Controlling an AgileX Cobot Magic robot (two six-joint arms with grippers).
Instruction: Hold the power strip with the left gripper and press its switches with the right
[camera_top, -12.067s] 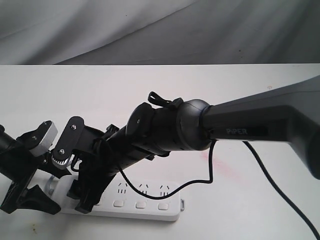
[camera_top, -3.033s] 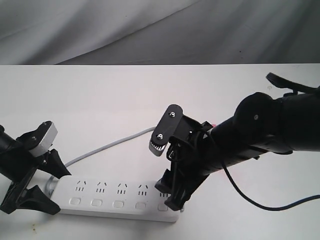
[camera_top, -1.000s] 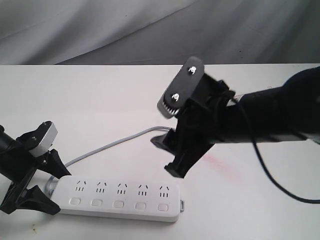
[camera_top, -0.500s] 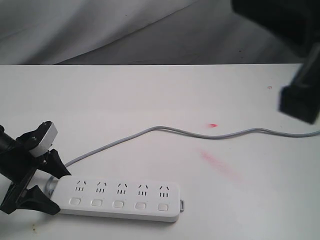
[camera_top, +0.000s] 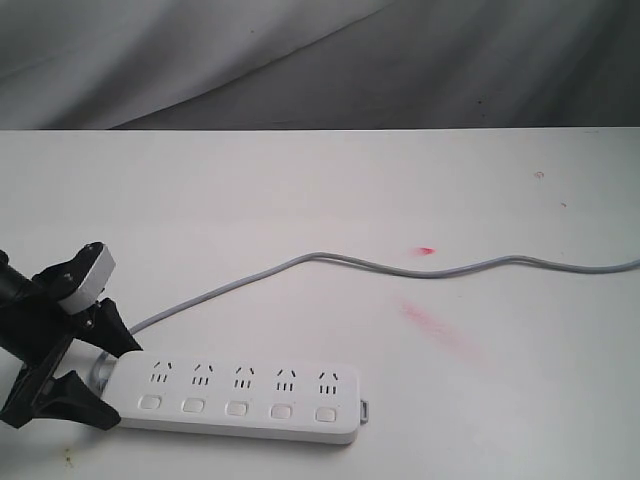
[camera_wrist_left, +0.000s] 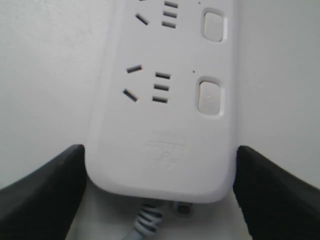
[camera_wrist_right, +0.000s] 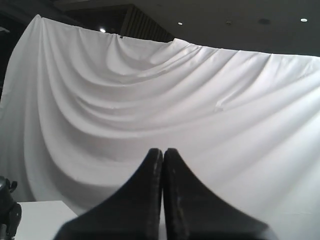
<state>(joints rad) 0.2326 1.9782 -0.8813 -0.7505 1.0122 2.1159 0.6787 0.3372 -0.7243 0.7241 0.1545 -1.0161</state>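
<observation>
Matte white table (camera_top: 300, 200): left gripper (camera_top: 110, 382) clamps smooth rounded power strip (camera_top: 262, 394); right gripper (camera_wrist_right: 162, 154) clenched

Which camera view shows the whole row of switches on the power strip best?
The exterior view: all five switches lie in plain sight along the power strip. The left wrist view shows only two, close up. The right wrist view shows none.

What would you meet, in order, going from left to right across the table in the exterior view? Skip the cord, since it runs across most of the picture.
left gripper → power strip → red smear → small red speck
</observation>
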